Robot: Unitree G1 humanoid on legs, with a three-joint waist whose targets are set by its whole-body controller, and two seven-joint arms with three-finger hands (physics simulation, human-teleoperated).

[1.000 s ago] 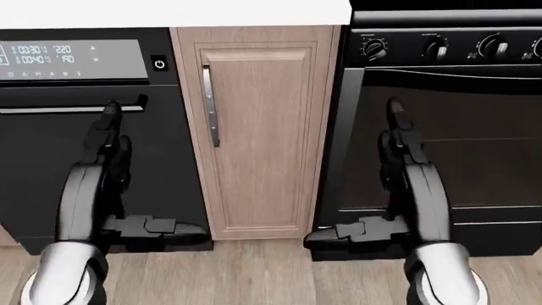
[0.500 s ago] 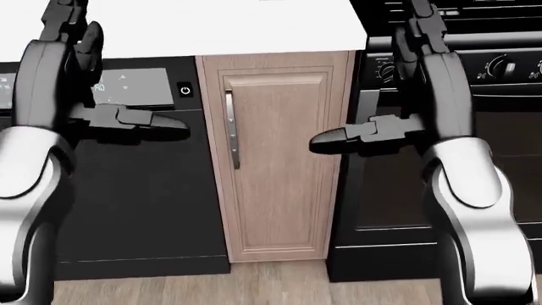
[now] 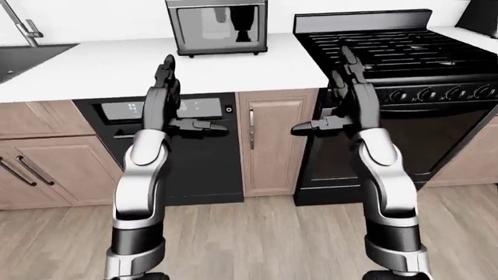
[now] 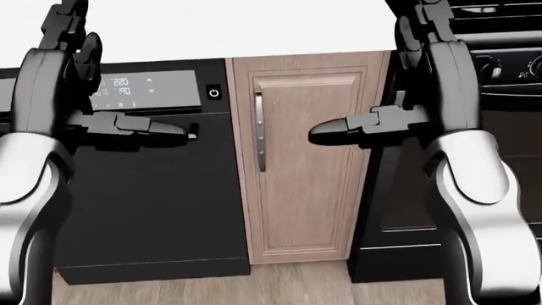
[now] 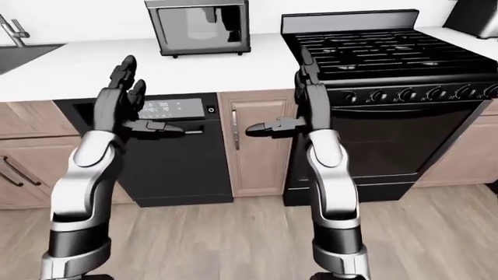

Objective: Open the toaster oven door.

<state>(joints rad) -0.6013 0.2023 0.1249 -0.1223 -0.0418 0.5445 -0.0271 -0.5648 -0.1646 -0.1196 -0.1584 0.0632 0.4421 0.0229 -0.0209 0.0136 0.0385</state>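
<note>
Well beyond raised left hand (image 3: 163,81), toaster oven (image 3: 217,27)

Shut toaster oven (image 3: 218,26) on countertop (image 3: 117,67)

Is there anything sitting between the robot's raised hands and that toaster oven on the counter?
Nothing visible does. The toaster oven stands at the far edge of the white counter, door shut, with bare countertop before it. The left hand and right hand are raised, open, short of it.

Toaster oven (image 3: 217,26): brushed metal with a glossy glass door. Counter (image 3: 117,67): smooth matt white. Cabinet (image 4: 300,159): matt light wood grain. Stove (image 5: 373,55): glossy black. Floor (image 3: 257,239): pale wood planks.
</note>
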